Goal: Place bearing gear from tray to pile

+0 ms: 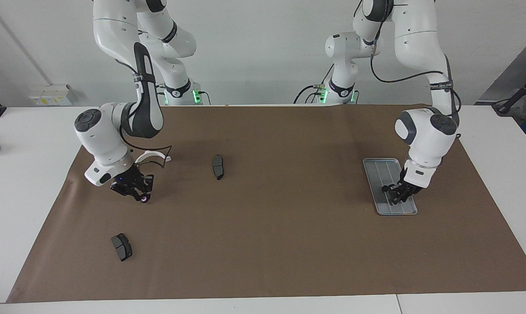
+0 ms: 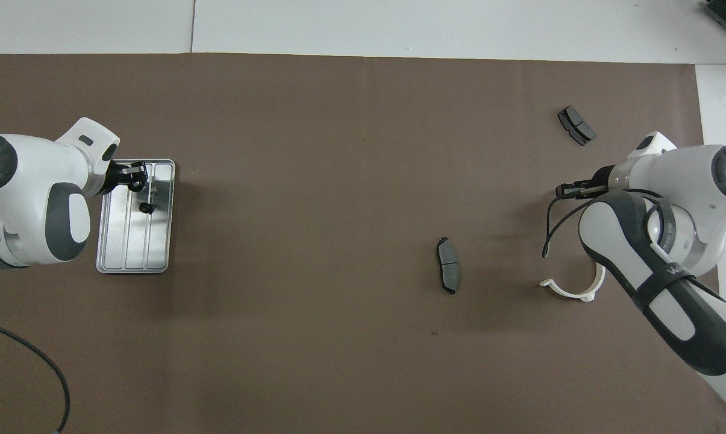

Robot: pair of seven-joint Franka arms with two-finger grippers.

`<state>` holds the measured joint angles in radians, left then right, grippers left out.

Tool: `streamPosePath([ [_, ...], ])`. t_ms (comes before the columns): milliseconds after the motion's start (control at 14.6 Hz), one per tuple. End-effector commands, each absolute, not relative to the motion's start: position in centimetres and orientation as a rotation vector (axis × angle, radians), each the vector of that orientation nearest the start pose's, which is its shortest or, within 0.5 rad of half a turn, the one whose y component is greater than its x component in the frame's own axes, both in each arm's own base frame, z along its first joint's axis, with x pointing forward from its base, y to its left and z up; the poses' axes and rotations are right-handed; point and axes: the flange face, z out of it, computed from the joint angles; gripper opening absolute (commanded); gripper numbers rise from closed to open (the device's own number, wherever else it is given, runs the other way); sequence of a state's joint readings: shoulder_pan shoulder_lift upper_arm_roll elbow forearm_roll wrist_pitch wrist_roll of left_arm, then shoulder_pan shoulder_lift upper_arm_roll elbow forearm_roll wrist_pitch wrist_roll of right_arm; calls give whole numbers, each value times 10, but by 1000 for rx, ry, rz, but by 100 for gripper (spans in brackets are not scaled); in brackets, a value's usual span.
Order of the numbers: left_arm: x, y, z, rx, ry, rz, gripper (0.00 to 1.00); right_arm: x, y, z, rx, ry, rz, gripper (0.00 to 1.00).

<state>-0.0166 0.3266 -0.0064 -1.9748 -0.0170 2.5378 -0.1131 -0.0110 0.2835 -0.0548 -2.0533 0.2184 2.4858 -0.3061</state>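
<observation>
The silver ridged tray (image 1: 378,168) (image 2: 128,253) lies on the brown mat toward the left arm's end of the table. One small black bearing gear (image 1: 384,188) (image 2: 146,208) rests loose on it. My left gripper (image 1: 395,199) (image 2: 135,182) is low over the tray's end farther from the robots, shut on a second small black gear. My right gripper (image 1: 143,199) (image 2: 563,191) hangs just above the mat toward the right arm's end, shut on a small round gear. The pile is out of view in both views.
A white half-ring bracket (image 1: 151,155) (image 2: 573,288) lies close to the right gripper, nearer to the robots. One dark brake pad (image 1: 218,166) (image 2: 447,265) lies toward the mat's middle. Another brake pad (image 1: 122,247) (image 2: 576,125) lies farther from the robots.
</observation>
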Motion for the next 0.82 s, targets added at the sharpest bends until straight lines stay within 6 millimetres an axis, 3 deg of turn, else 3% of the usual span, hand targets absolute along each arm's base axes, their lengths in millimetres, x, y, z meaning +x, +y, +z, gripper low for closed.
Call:
streamPosePath([
  [0, 646, -81, 361, -3157, -7, -501, 0, 605, -38, 297, -3008, -114, -270, 35],
  [68, 645, -113, 361, -3159, 65, -563, 0, 604, -38, 297, -3008, -114, -268, 86],
  [137, 641, -145, 365, -3166, 103, -627, 0, 605, -42, 298, -3009, -110, -273, 100],
  [205, 636, -177, 366, -3182, 109, -668, 0, 607, -42, 302, -3012, -119, -282, 100],
  [342, 631, -241, 373, -3202, 193, -718, 0, 617, -38, 330, -3004, -151, -306, 100],
  [546, 626, -307, 374, -3261, 122, -734, 0, 631, -31, 379, -2978, -173, -293, 100],
  [751, 633, -346, 375, -3293, 73, -734, 0, 638, -27, 419, -2961, -106, -277, 100],
])
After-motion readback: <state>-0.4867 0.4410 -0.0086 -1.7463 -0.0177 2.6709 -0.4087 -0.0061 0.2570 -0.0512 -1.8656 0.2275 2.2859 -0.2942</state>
